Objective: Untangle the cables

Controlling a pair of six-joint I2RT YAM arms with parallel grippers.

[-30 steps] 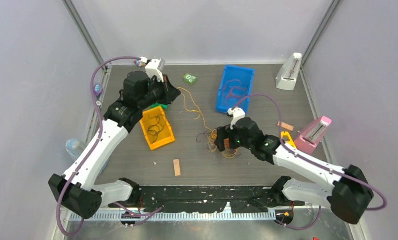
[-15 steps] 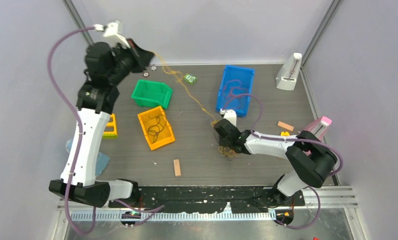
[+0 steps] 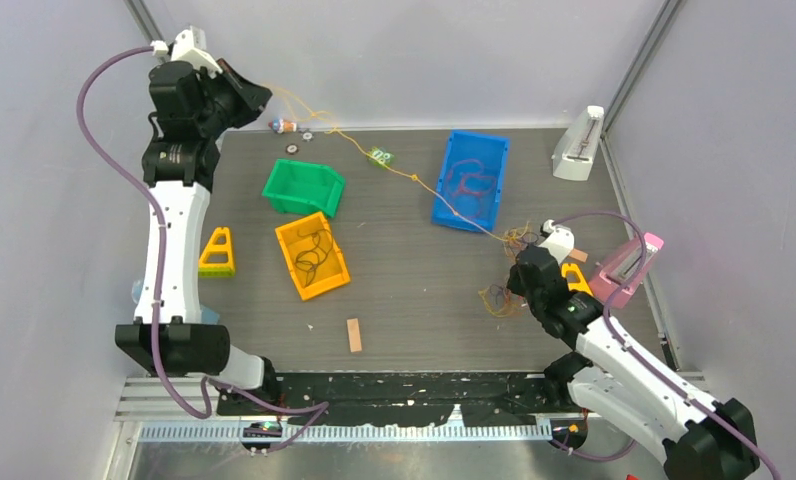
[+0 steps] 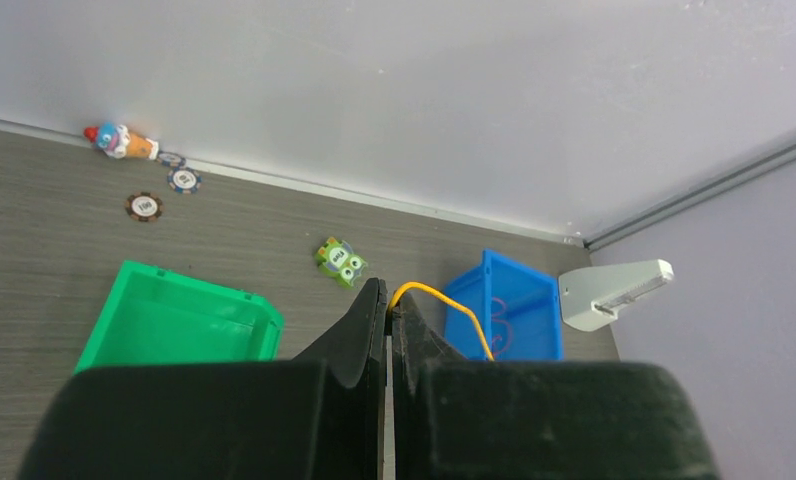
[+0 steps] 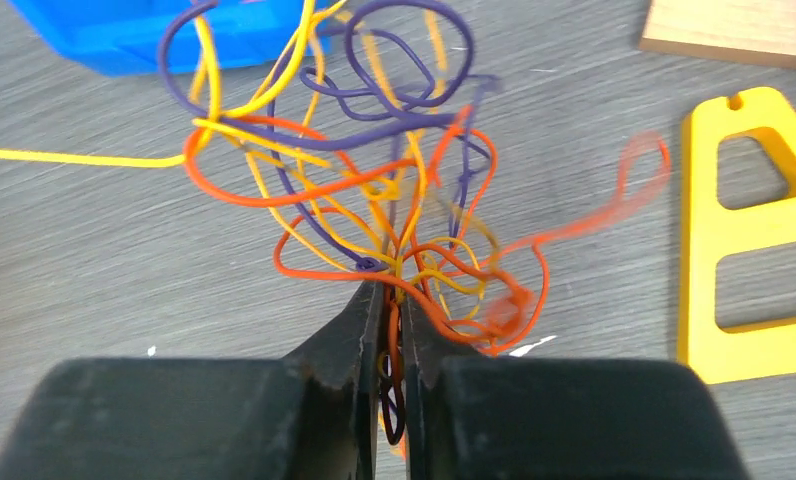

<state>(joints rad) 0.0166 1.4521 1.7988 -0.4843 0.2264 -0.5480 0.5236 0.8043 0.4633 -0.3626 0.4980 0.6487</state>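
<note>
- My left gripper (image 4: 388,318), high at the far left corner, pinches one yellow cable (image 4: 452,308) stretched across the table.
- My right gripper (image 5: 386,325) clamps the tangled cables (image 5: 374,190) near the blue bin (image 3: 471,180).

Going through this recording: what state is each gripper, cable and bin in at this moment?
left gripper: shut on the yellow cable, raised at the far left corner
right gripper: shut on the tangle
yellow cable: stretched between the two grippers
tangle: orange, purple and yellow strands knotted together
orange bin: holds a dark cable
blue bin: holds looped cables
green bin: empty
</note>
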